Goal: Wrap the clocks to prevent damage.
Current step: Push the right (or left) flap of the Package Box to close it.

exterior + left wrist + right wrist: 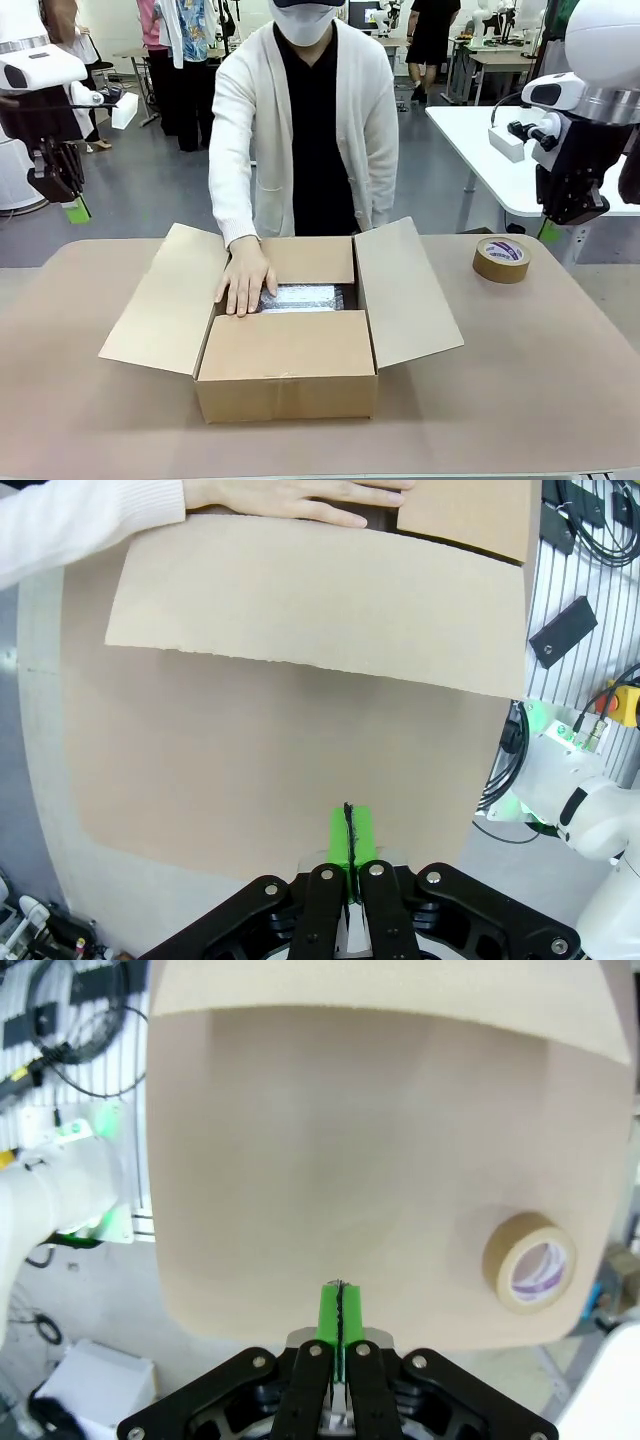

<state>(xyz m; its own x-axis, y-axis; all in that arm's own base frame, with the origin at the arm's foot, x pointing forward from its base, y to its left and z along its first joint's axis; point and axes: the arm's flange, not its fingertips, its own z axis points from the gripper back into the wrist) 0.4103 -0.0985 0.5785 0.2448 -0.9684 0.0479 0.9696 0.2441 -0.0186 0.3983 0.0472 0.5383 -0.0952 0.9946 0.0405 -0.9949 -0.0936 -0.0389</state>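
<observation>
1 wrapped bundle (305,297), 1 cardbd box (290,375)

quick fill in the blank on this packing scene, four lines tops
1. The bubble-wrapped bundle lies ____ the cardboard box.
2. The tape roll sits on the table, on the robot's ____ side of the box.
3. The person's hand reaches into the box with its palm facing ____.
4. The left gripper and right gripper both have their fingers ____, gripping nothing.

Missing words: inside; right; down; shut
</observation>
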